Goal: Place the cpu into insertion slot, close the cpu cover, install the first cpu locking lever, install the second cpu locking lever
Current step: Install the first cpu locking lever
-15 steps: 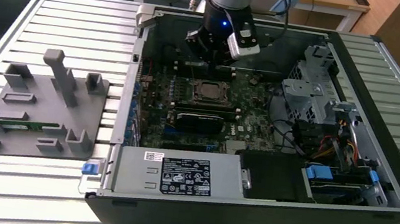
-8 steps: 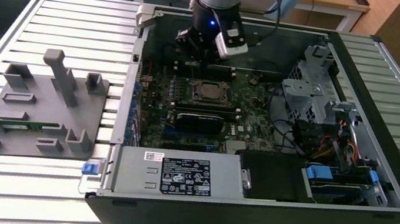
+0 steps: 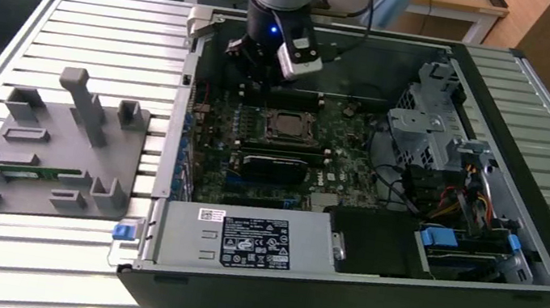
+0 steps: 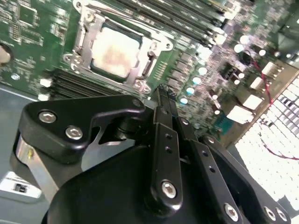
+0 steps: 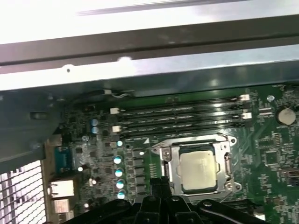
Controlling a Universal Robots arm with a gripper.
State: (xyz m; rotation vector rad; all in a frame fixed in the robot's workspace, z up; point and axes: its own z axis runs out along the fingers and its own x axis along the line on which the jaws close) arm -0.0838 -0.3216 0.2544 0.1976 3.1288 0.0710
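The cpu (image 3: 285,127) (image 4: 114,51) (image 5: 200,170) lies flat in the insertion slot (image 5: 224,163) on the green motherboard, its dull silver top showing. The cpu cover (image 4: 81,35) (image 5: 170,158), a silvery frame, lies down around the chip. My gripper (image 3: 260,70) (image 4: 163,93) (image 5: 161,179) hangs above the board just beside the socket, on the side toward the case's back wall. Its two black fingers are shut together with nothing between them, and they touch neither the chip nor the cover.
The open computer case (image 3: 524,240) lies on a slatted table. Memory slots (image 5: 177,116) run beside the socket. A black card (image 3: 273,166), a power supply (image 3: 240,239) and a drive cage (image 3: 433,120) crowd the inside. A grey fixture plate (image 3: 46,152) sits at the exterior view's left.
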